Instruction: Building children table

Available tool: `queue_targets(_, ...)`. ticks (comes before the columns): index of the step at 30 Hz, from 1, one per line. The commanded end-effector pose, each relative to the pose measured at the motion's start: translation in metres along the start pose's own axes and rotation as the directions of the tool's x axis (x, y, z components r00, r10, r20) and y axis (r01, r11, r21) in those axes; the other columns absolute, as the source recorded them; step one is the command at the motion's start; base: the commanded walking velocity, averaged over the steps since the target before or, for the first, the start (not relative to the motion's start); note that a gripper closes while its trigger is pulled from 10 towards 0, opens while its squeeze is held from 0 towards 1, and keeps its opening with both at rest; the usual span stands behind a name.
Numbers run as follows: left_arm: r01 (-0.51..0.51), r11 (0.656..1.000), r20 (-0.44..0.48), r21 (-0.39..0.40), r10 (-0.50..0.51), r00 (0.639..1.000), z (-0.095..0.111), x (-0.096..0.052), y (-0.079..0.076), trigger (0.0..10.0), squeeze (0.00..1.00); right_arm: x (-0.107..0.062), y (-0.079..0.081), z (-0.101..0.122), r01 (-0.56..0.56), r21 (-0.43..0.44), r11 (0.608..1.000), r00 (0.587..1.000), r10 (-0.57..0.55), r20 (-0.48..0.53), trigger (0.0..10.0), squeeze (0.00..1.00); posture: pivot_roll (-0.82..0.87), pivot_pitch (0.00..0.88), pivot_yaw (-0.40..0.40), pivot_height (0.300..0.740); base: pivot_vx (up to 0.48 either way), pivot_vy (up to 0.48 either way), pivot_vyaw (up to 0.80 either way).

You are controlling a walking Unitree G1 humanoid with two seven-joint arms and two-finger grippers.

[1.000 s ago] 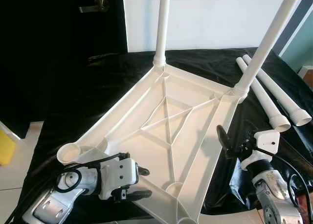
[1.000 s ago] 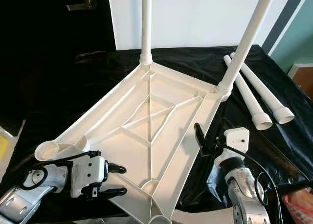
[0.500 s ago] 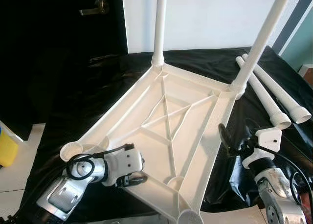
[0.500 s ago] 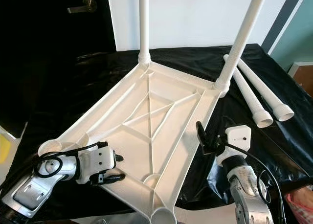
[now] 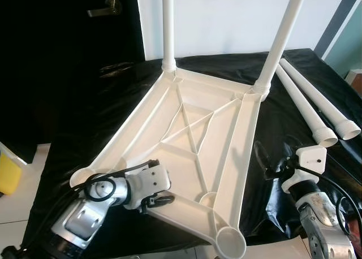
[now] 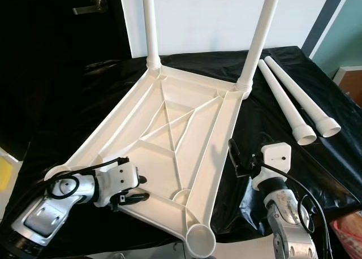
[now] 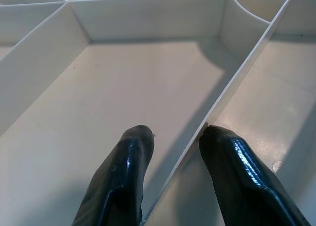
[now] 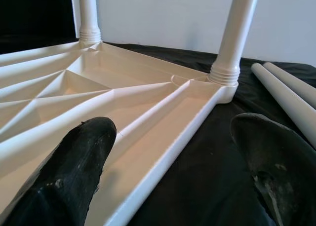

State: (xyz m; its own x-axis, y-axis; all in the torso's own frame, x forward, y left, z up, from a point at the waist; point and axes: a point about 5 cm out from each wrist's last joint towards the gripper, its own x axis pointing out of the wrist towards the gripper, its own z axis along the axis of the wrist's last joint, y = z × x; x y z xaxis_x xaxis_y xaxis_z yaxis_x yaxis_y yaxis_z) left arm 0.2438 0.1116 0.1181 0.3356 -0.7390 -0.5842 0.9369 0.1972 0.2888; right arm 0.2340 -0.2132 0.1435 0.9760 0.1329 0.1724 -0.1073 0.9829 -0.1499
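Observation:
The white plastic table top point(image 5: 192, 134) lies upside down on a black cloth. Two white legs stand screwed into its far corners, one on the left point(image 5: 168, 27) and one on the right point(image 5: 280, 38). The near corner socket point(image 5: 231, 241) and the left corner socket point(image 5: 85, 177) hold nothing. Two loose legs point(image 5: 311, 106) lie side by side on the cloth to the right. My left gripper point(image 5: 161, 201) is shut on a rib at the top's near left edge, one black finger point(image 7: 123, 171) on each side of it. Beside the top's right edge, my right gripper point(image 8: 175, 130) hangs open, holding nothing.
The black cloth point(image 5: 85, 112) covers the whole work surface, whose front edge runs just below the near corner. A dark door with a handle point(image 5: 107, 4) stands at the back left beside a white wall. A yellow object point(image 5: 8, 171) sits on the floor at the left.
My left gripper has closed on the rib and the table top has turned: its far end with the standing legs swung left, its near corner came right. The right gripper barely moved.

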Motion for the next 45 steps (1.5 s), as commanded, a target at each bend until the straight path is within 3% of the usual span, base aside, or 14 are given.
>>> queue_targets(1, -0.134, 0.99, -0.024, -0.048, 0.133, 0.991, -0.006, 0.001, 0.009, 0.0, 0.0, -0.001, -0.002, -0.004, 0.013, 0.001, 1.0, 1.0, -0.013, -0.021, 10.0, 0.0, -0.02, 0.06, -0.013, 0.74, 0.0, 0.0, 0.0)
queue_targets(12, -0.161, 0.982, 0.1, -0.102, 0.172, 0.98, 0.031, 0.022, 0.002, 0.0, 0.0, 0.0, -0.002, -0.003, 0.026, -0.003, 1.0, 1.0, -0.026, -0.014, 10.0, 0.0, -0.03, 0.058, -0.004, 0.74, 0.0, 0.0, 0.0)
queue_targets(22, -0.138, 0.988, 0.078, -0.075, 0.144, 0.987, 0.027, 0.022, -0.002, 0.0, 0.0, 0.001, -0.003, -0.002, 0.034, -0.001, 0.999, 0.999, -0.034, -0.013, 10.0, 0.0, -0.02, 0.068, -0.008, 0.74, 0.0, 0.0, 0.0)
queue_targets(23, -0.124, 0.991, 0.072, -0.043, 0.127, 0.989, 0.026, 0.021, -0.003, 7.4, 0.0, 0.002, -0.003, -0.002, 0.034, -0.001, 0.999, 0.999, -0.034, -0.011, 10.0, 0.0, -0.02, 0.071, -0.009, 0.74, 0.0, 0.0, 0.0)
queue_targets(24, -0.115, 0.993, 0.071, -0.021, 0.116, 0.991, 0.026, 0.02, -0.004, 10.0, 0.0, 0.003, -0.003, -0.002, 0.034, -0.002, 0.999, 0.999, -0.034, -0.01, 10.0, 0.0, -0.02, 0.071, -0.009, 0.74, 0.0, 0.0, 0.0)
queue_targets(26, -0.099, 0.995, 0.061, -0.015, 0.1, 0.993, 0.025, 0.02, -0.004, 10.0, 0.0, 0.003, -0.003, -0.002, 0.035, -0.004, 0.999, 0.999, -0.035, -0.009, 10.0, 0.0, -0.02, 0.072, -0.01, 0.74, 0.0, 0.0, 0.0)
queue_targets(27, -0.095, 0.995, 0.056, -0.013, 0.095, 0.994, 0.024, 0.019, -0.003, 10.0, 0.35, 0.004, -0.004, -0.002, 0.036, -0.004, 0.999, 0.999, -0.036, -0.009, 10.0, 0.0, -0.02, 0.074, -0.01, 0.74, 0.0, 0.0, 0.0)
queue_targets(28, -0.1, 0.995, 0.05, -0.017, 0.101, 0.994, 0.024, 0.019, -0.002, 10.0, 1.0, 0.004, -0.004, -0.002, 0.036, -0.005, 0.999, 0.999, -0.036, -0.008, 10.0, 0.0, -0.02, 0.074, -0.01, 0.74, 0.0, 0.0, 0.0)
queue_targets(40, -0.048, 0.998, 0.035, 0.044, 0.046, 0.998, 0.023, 0.018, -0.006, 10.0, 1.0, 0.005, -0.005, -0.001, 0.044, -0.008, 0.999, 0.999, -0.044, -0.003, 10.0, 0.0, -0.02, 0.067, -0.009, 0.74, 0.0, 0.0, 0.0)
queue_targets(45, -0.029, 0.999, 0.105, 0.046, 0.024, 0.994, 0.03, 0.013, -0.004, 10.0, 1.0, 0.006, -0.007, -0.001, 0.049, -0.011, 0.999, 0.999, -0.049, 0.0, 10.0, 0.0, -0.02, 0.064, -0.011, 0.74, 0.0, 0.0, 0.0)
